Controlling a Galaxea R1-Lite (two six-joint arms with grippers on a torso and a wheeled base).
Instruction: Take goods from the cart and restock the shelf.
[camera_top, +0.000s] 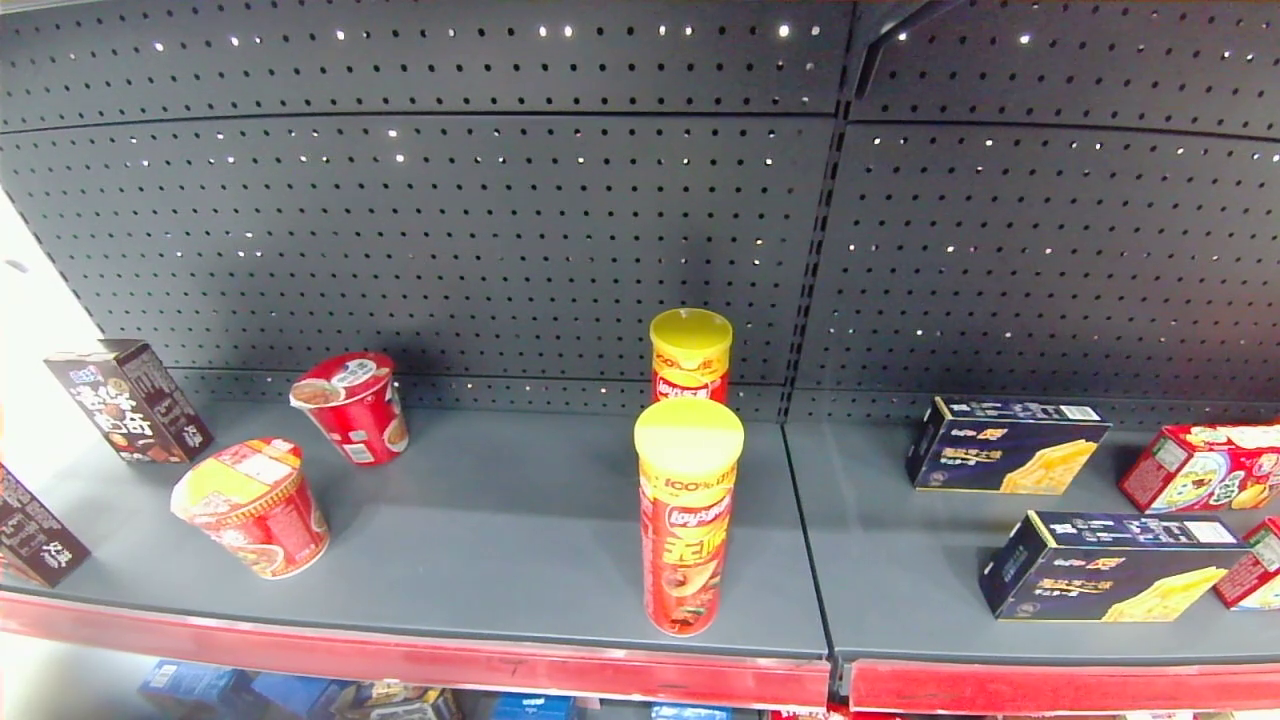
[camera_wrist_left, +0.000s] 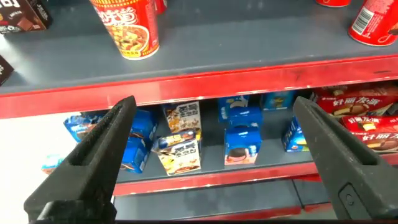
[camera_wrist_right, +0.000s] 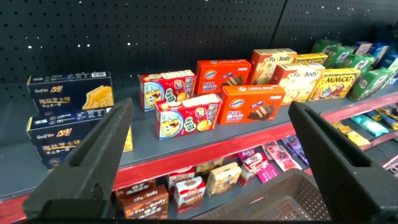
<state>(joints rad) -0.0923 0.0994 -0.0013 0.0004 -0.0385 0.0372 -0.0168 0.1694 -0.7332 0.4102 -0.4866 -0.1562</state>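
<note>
Two tall red chip cans with yellow lids stand mid-shelf, one at the front (camera_top: 688, 520) and one behind it (camera_top: 690, 356). Two red cup noodles (camera_top: 252, 507) (camera_top: 352, 405) sit to their left. The grey shelf (camera_top: 500, 520) has a red front lip. My left gripper (camera_wrist_left: 214, 106) is open and holds nothing; it hangs in front of the red shelf lip (camera_wrist_left: 205, 78), below a cup noodle (camera_wrist_left: 127, 28). My right gripper (camera_wrist_right: 211, 107) is open too, facing boxes of snacks, with the cart's grey mesh basket (camera_wrist_right: 267, 199) beneath it.
Dark blue boxes (camera_top: 1005, 445) (camera_top: 1105, 568) and red boxes (camera_top: 1205, 465) lie on the right shelf bay. Brown boxes (camera_top: 130, 400) stand at the far left. The lower shelf holds blue and white packs (camera_wrist_left: 239, 140). Orange boxes (camera_wrist_right: 252, 102) sit farther right.
</note>
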